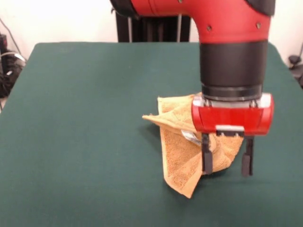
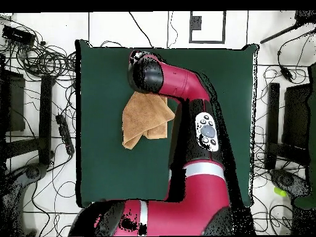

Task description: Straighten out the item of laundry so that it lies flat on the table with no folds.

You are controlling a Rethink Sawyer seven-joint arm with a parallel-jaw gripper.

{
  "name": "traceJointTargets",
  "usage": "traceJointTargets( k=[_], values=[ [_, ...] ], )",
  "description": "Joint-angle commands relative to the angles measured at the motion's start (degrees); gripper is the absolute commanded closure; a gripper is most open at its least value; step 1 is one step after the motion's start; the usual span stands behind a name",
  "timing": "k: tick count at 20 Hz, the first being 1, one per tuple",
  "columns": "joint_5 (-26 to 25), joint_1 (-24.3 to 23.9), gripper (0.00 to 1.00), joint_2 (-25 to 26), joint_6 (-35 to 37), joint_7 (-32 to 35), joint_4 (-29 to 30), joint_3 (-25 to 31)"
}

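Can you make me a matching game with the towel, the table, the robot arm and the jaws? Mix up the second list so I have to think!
Things:
1. towel
2. table
3. robot arm
4. jaws of the gripper

Descriptions:
A. dark green and flat
B. black, pointing down, spread apart
C. orange-yellow and crumpled
D. red and black, coming down from above

Pairs: 1-C, 2-A, 3-D, 4-B
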Motion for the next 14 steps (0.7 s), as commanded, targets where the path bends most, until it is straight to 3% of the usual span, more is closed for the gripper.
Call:
traceJointTargets(
  k=[1, 4, 10, 14],
  values=[
    [2.40, -2.34, 0.00, -9.17, 9.93, 1.42, 10.12, 9.74],
    [2.47, -2.77, 0.00, -10.07, 10.96, 1.62, 10.52, 10.48],
    [-1.90, 0.75, 0.00, -6.32, 4.27, 4.54, 8.82, 6.51],
    [-4.57, 1.04, 0.00, -5.94, 2.22, 3.06, 11.10, 5.55]
  ],
)
